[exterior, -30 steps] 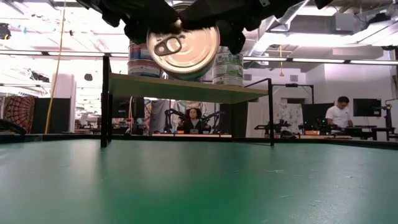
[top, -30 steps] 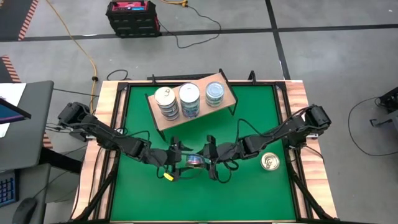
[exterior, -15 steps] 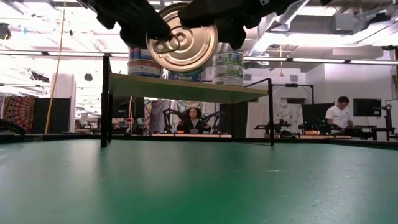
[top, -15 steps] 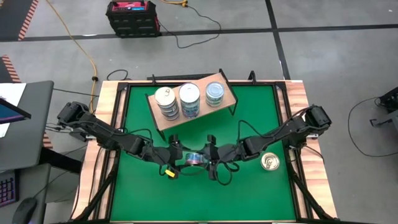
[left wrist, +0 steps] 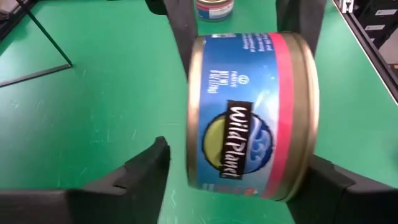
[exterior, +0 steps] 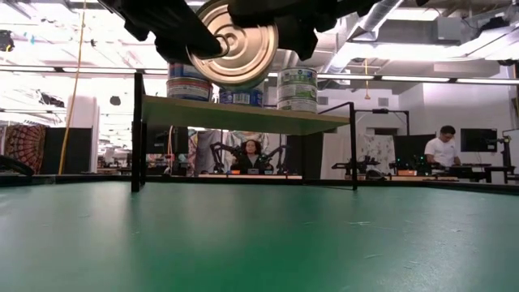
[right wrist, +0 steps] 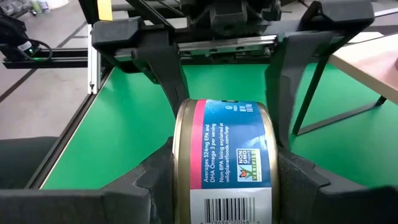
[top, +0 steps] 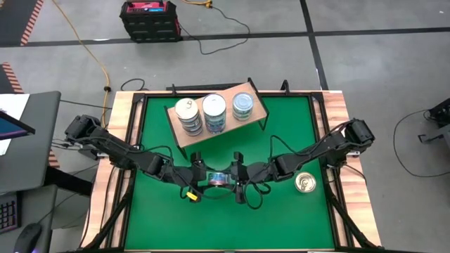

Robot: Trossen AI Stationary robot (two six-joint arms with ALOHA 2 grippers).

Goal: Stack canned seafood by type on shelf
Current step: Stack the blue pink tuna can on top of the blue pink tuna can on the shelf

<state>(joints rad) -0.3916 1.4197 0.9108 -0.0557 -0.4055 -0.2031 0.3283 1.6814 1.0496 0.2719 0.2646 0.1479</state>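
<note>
Mid-air handover above the green table [top: 155, 133]: blue-labelled tin [top: 221, 180] clamped on edge in right gripper [top: 235, 180]; left gripper [top: 200, 184] spread wide around it, not gripping, presumably to take over.

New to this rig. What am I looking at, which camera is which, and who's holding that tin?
Two dark robot arms work over a green table. The overhead camera shows everything; the low one looks level across the tabletop; the other two sit on the wrists.

Mid-table, in the air, one blue-labelled tin sits between both grippers. The right gripper grips it by its flat ends. The left gripper has its fingers on either side, with a gap showing on one side.

Behind, the wooden shelf carries three stacks of tins. One loose gold-lidded tin lies near the table's right edge.
</note>
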